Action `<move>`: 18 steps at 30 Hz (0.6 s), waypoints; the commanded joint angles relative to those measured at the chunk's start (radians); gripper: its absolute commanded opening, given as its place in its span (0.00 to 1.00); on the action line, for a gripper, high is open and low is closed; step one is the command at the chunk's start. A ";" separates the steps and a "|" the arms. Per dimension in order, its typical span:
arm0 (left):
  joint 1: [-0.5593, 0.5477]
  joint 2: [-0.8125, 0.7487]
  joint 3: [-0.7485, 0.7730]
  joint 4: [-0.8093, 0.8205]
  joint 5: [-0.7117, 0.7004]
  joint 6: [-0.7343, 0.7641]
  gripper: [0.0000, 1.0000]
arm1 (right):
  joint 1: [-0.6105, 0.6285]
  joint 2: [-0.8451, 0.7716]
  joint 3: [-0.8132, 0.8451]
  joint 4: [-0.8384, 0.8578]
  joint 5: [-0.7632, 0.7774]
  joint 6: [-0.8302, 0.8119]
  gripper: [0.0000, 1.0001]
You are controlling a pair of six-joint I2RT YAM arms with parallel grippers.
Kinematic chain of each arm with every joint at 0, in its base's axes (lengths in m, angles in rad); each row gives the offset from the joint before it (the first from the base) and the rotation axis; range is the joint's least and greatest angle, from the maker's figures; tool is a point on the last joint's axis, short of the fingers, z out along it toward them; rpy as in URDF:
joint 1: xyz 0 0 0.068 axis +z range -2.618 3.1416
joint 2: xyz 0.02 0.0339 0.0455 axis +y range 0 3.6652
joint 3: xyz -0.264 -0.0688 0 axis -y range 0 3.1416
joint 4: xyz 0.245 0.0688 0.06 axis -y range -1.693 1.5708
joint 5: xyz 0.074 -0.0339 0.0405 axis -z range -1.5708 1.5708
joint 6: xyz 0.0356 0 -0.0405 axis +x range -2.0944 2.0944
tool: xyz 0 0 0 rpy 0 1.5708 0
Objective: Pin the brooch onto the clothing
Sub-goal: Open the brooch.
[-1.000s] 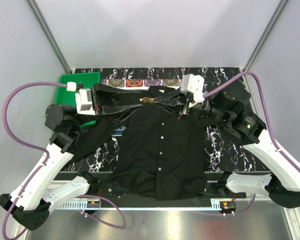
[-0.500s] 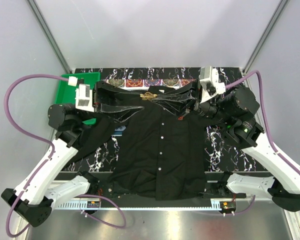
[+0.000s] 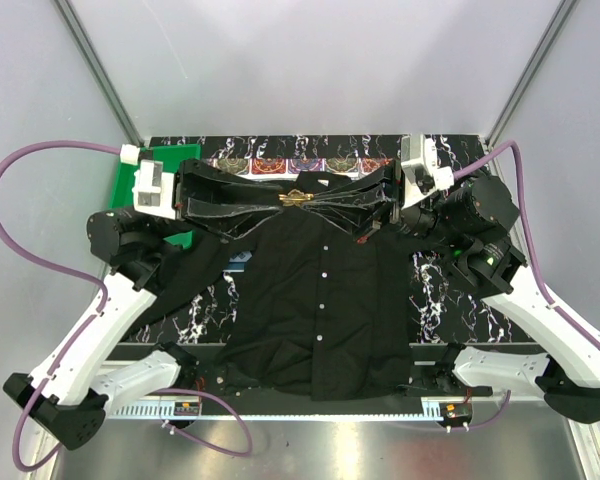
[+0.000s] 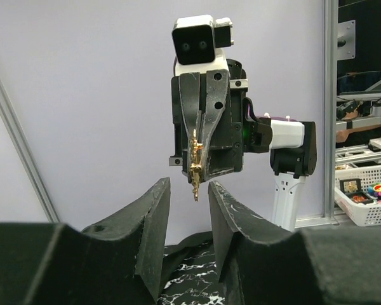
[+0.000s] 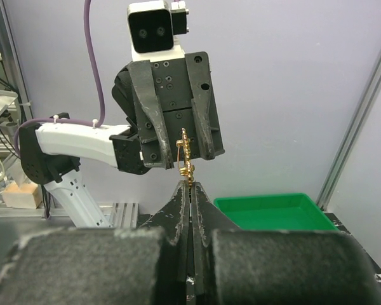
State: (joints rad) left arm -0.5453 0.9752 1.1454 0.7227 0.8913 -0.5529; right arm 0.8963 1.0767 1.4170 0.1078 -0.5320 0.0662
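Black marbled table (image 3: 450, 300), grey walls. Your right gripper (image 5: 189, 185) is pinched tight on the brooch (image 5: 186, 159), held midair. The left gripper (image 4: 189, 189) is spread at its 9 o'clock. Shirt (image 3: 320, 300) lies flat toward 6 o'clock, with no pin on it yet, so you have the whole pinning step left.

No writing, brand, number or sign can be read in any view. A small pale tag (image 3: 238, 262) at the edge of the black shirt (image 3: 320, 310) is too small to make out. The ruled strip (image 3: 280, 408) along the near edge of the desk (image 3: 440, 300) shows only fine marks.
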 commanded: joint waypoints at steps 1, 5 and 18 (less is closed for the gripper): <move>0.001 0.011 0.042 0.058 0.003 -0.024 0.37 | -0.005 -0.014 0.000 0.038 -0.020 0.003 0.00; -0.007 0.022 0.047 0.055 0.000 -0.024 0.37 | -0.003 -0.008 0.002 0.052 -0.026 0.000 0.00; -0.025 0.040 0.063 0.063 0.001 -0.028 0.14 | -0.003 0.000 0.003 0.026 -0.040 -0.025 0.00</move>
State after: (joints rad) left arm -0.5697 1.0111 1.1637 0.7361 0.8944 -0.5743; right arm 0.8948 1.0782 1.4170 0.1127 -0.5434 0.0551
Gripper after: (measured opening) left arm 0.164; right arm 0.011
